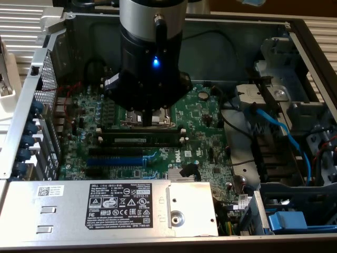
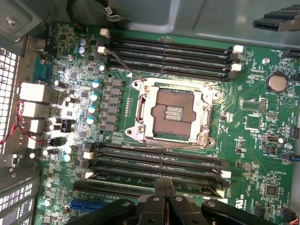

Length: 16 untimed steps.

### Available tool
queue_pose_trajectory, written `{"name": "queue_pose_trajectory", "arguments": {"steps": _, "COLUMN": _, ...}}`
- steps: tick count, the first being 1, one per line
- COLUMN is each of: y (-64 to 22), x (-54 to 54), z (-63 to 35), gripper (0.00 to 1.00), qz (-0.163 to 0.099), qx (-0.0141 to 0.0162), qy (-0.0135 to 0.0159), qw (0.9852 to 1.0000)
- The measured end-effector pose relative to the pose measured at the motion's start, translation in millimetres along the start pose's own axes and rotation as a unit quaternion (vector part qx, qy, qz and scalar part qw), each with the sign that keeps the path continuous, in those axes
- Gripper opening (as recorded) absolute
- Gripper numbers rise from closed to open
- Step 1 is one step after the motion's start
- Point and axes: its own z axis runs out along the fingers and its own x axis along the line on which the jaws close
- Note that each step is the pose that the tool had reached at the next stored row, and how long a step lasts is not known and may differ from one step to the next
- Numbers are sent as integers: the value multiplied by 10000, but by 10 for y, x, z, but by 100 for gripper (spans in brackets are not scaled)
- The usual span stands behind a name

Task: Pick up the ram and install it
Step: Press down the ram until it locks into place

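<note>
The ram (image 1: 142,140), a thin green stick with a white label, lies along one of the black slots just in front of the CPU socket (image 1: 149,122), level with the slots beside it. In the wrist view the ram (image 2: 126,179) runs across right by the fingertips. My gripper (image 1: 149,115) hangs over the socket's near edge, above the ram's middle. Its fingers (image 2: 157,199) are pressed together, shut with nothing between them. I cannot tell whether the tips touch the ram.
The motherboard (image 1: 200,113) sits inside an open computer case. A blue slot (image 1: 115,161) lies beside the black slots. A silver power supply (image 1: 105,208) fills the near side, a drive cage with blue cables (image 1: 279,132) stands at the exterior view's right, and more slots (image 2: 168,56) lie beyond the socket.
</note>
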Motion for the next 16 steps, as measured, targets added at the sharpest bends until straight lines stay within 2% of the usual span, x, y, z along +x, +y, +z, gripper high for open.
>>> {"name": "queue_pose_trajectory", "arguments": {"steps": 10, "y": -83, "x": 10, "z": -5, "gripper": 10, "qz": 24, "qx": -1, "qy": 28, "qw": 10000}}
{"name": "queue_pose_trajectory", "arguments": {"steps": 16, "y": -86, "x": 10, "z": -5, "gripper": 10, "qz": 25, "qx": -1, "qy": 30, "qw": 10000}}
